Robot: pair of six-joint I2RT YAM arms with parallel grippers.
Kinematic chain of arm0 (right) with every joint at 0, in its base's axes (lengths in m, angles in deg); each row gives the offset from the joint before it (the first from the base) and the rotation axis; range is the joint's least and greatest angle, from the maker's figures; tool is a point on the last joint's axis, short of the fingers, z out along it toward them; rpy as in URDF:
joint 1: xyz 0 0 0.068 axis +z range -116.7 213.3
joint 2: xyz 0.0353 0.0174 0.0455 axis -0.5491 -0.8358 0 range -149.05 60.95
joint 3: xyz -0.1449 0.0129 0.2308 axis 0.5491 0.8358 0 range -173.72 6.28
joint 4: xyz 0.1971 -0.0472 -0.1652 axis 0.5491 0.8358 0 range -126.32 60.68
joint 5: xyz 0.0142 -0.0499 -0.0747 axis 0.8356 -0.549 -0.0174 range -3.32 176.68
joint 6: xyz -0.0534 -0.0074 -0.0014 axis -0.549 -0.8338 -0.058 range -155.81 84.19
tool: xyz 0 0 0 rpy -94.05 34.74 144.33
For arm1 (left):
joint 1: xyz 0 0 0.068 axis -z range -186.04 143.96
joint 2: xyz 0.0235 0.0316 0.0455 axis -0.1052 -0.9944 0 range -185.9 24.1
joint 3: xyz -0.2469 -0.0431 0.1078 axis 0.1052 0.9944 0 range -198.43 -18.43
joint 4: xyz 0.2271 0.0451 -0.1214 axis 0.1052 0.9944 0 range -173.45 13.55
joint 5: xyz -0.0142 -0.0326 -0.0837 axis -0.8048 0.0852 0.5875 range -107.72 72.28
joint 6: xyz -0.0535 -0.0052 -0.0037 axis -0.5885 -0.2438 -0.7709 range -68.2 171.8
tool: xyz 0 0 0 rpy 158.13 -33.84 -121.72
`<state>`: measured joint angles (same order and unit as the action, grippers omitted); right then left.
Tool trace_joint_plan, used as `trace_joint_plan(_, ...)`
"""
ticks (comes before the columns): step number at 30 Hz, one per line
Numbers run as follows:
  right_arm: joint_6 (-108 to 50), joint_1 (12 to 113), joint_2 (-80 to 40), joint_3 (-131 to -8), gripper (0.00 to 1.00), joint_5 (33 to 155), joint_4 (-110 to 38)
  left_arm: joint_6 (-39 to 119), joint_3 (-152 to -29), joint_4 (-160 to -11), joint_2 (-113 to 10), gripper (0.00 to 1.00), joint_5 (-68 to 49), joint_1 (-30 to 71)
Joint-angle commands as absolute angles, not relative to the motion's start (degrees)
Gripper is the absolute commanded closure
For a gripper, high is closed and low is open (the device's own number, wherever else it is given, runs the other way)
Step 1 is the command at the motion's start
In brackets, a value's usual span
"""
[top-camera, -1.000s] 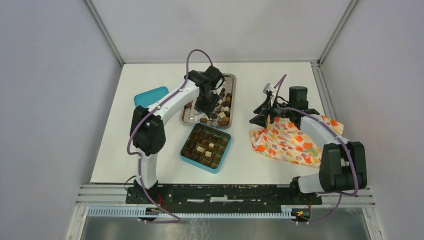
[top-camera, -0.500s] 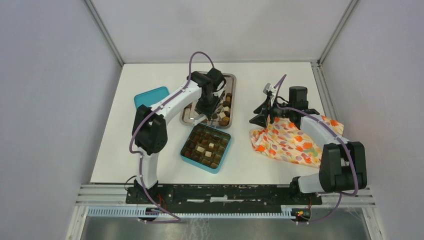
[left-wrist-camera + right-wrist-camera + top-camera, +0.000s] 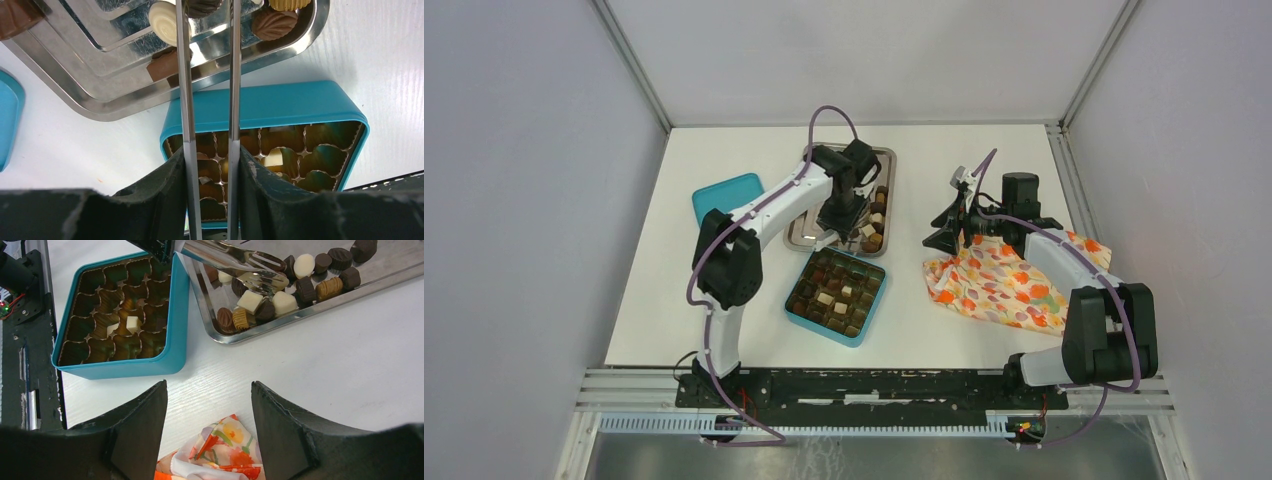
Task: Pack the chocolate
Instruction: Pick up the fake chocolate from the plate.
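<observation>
Chocolate point(image 3: 250, 301) in tray point(image 3: 310, 310) beyond left end effector point(image 3: 211, 155) | it clamps tongs point(image 3: 235, 262); right end effector point(image 3: 210, 390) open | risk: smooth blades let piece slip

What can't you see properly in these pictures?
- Left wrist view: tongs' tips, cut by the top edge; what they grip is unclear.
- Left wrist view: teal box's near compartments, behind the left gripper.
- Top view: steel tray's middle, under the left arm.
- Right wrist view: floral cloth, mostly behind the right gripper.
</observation>
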<state>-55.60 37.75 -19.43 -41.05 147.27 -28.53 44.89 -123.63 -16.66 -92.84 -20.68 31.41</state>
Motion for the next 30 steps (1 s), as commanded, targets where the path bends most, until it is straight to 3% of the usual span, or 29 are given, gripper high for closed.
trace_joint_plan(1,-55.9,37.6,-17.8,-41.1,0.32,148.7,-30.2,42.4,-127.4,-17.1,-91.9,0.9,-22.1,31.6)
trace_joint_plan(3,-55.9,37.6,-17.8,-41.1,0.32,148.7,-30.2,42.0,-127.8,-17.7,-90.9,0.98,-22.6,31.6)
trace_joint_plan(17,-56.0,37.6,-17.5,-41.1,0.32,148.7,-30.0,40.7,-119.9,-22.3,-78.4,0.98,-18.5,31.5)
trace_joint_plan(30,-55.5,37.6,-18.8,-41.3,0.32,148.8,-30.0,30.4,-96.6,-23.5,-45.6,0.98,-8.4,33.9)
